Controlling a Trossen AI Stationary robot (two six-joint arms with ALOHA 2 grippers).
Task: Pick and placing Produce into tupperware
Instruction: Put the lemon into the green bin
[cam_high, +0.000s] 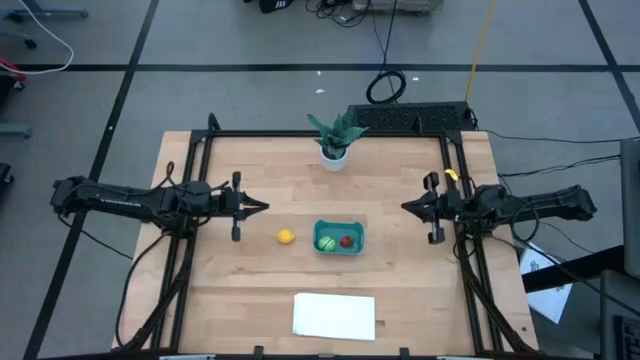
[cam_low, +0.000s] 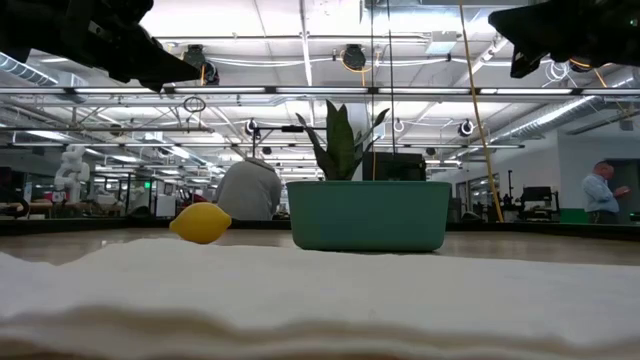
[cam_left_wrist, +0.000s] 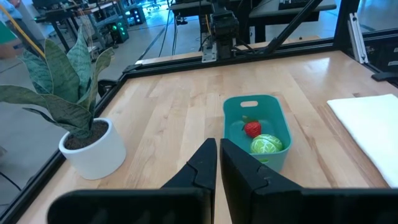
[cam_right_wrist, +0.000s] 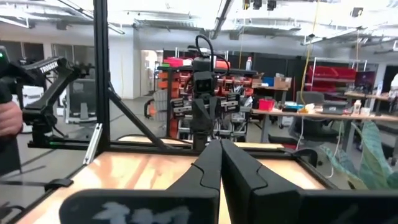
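Note:
The teal tub (cam_high: 339, 238) stands on the table's middle; it also shows in the low view (cam_low: 368, 214) and left wrist view (cam_left_wrist: 256, 129). In it lie the green round piece (cam_high: 326, 242) (cam_left_wrist: 266, 144) and the small red piece (cam_high: 346, 240) (cam_left_wrist: 252, 129). The yellow lemon (cam_high: 285, 237) (cam_low: 201, 222) rests on the table just left of the tub. My left gripper (cam_high: 262, 207) (cam_left_wrist: 218, 149) is shut and empty, above the table left of the lemon. My right gripper (cam_high: 405, 207) (cam_right_wrist: 220, 149) is shut and empty, right of the tub.
A leafy plant in a white pot (cam_high: 334, 143) (cam_left_wrist: 87, 140) stands at the table's far middle. A flat white sheet (cam_high: 334, 316) (cam_left_wrist: 370, 127) lies near the front edge. Black frame rails (cam_high: 200, 150) border the table. People show in the room beyond (cam_low: 603, 194).

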